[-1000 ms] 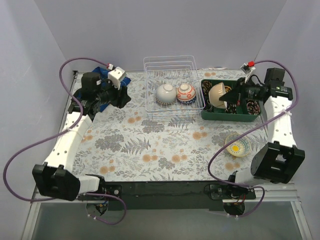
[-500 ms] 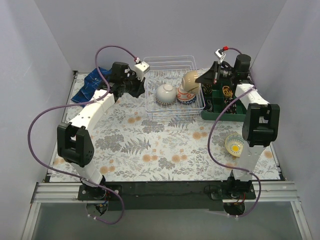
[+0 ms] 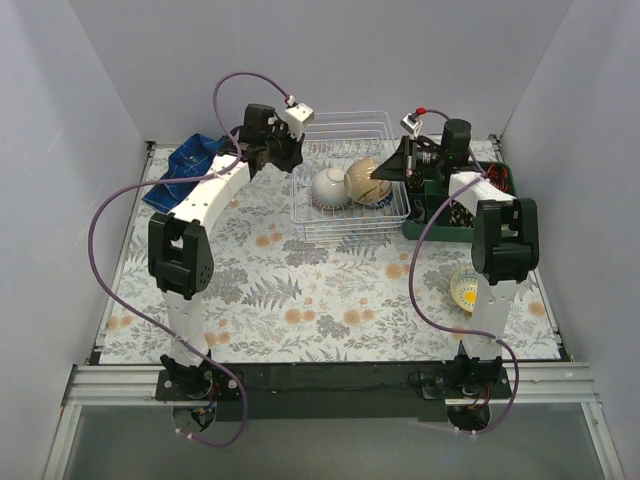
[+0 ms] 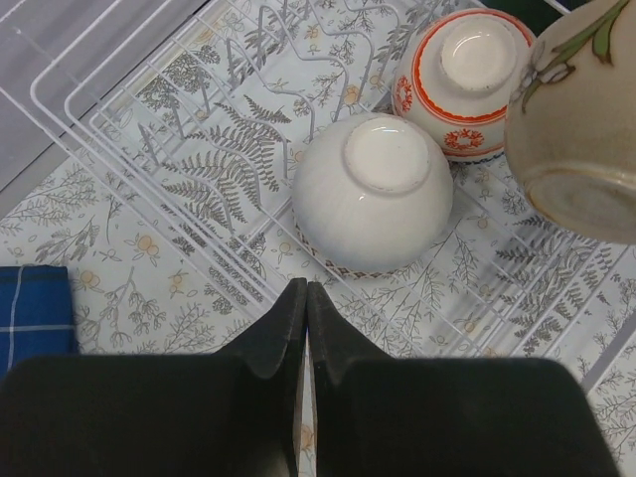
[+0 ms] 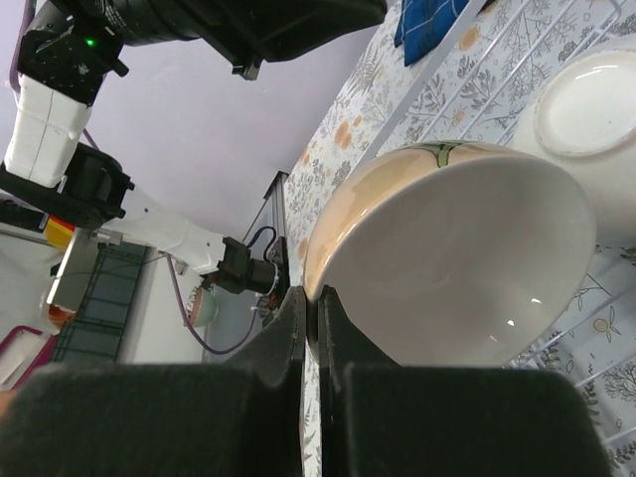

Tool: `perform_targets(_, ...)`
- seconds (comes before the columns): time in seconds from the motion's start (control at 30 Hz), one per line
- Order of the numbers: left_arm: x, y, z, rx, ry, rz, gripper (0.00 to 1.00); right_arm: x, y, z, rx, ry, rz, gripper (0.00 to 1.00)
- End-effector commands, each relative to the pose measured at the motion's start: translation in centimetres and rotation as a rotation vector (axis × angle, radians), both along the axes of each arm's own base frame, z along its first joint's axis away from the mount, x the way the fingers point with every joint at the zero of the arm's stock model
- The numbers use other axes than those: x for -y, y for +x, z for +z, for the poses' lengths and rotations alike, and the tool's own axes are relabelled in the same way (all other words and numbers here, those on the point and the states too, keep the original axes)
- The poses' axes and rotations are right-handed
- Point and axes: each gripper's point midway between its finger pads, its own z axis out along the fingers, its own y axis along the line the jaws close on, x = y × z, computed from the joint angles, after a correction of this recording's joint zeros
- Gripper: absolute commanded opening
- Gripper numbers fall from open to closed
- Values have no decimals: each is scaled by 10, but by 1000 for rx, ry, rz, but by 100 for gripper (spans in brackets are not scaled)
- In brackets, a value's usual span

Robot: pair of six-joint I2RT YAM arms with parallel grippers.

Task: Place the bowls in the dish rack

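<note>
Placing the beige bowl in the rack

The right gripper (image 5: 312, 303) is clamped on the rim of the beige bowl (image 5: 457, 268) and carries it tilted over the dish rack (image 3: 345, 228). The left gripper (image 4: 306, 298) has its jaws pressed together with nothing between them and hangs above the rack's 9 o'clock edge.

Seen from above, the rack sits at 12 o'clock on the table (image 3: 300, 290). Two bowls lie mouth-down inside it, close beside each other: a white bowl (image 3: 330, 187) toward 9 o'clock and a red-patterned bowl (image 4: 462, 70) toward 3 o'clock. The beige bowl hangs over the seam between them and mostly covers the red one. Whether it touches either bowl I cannot tell. Its body reaches out at 9 o'clock from the right gripper, which grips it from the 3 o'clock side.

The step in hand looks like the set-down. To do it well, I judge the bowl should go to free wire floor, which appears open at 12 o'clock of the two seated bowls, rather than down onto their bases. There a glazed bowl could slide or chip. Turn it mouth-down, lower it slowly, and let go only once the rim rests on the wires.

A yellow bowl (image 3: 472, 290) lies on the table at 4 o'clock from the rack, so the loading is not finished.
</note>
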Motion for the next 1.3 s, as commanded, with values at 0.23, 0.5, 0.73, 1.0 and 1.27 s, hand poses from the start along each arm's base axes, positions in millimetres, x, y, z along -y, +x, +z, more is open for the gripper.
perform_targets(0.23, 33, -14, -6, 3, -3, -140, 0, -23, -6, -32, -60, -3, 81, 1)
perform_targets(0.5, 43, -44, -19, 33, 69, -319, 0, -23, -12, -64, -162, -18, 89, 1)
perform_targets(0.73, 53, -71, -39, 2, 115, -481, 0, -22, -13, -81, -209, -29, 81, 1)
perform_targets(1.0, 76, -90, -58, -6, 124, -567, 0, -19, -14, -92, -226, -51, 54, 8)
perform_targets(1.27, 102, -89, -63, 13, 99, -571, 0, -2, -3, -93, -191, -120, -35, 31)
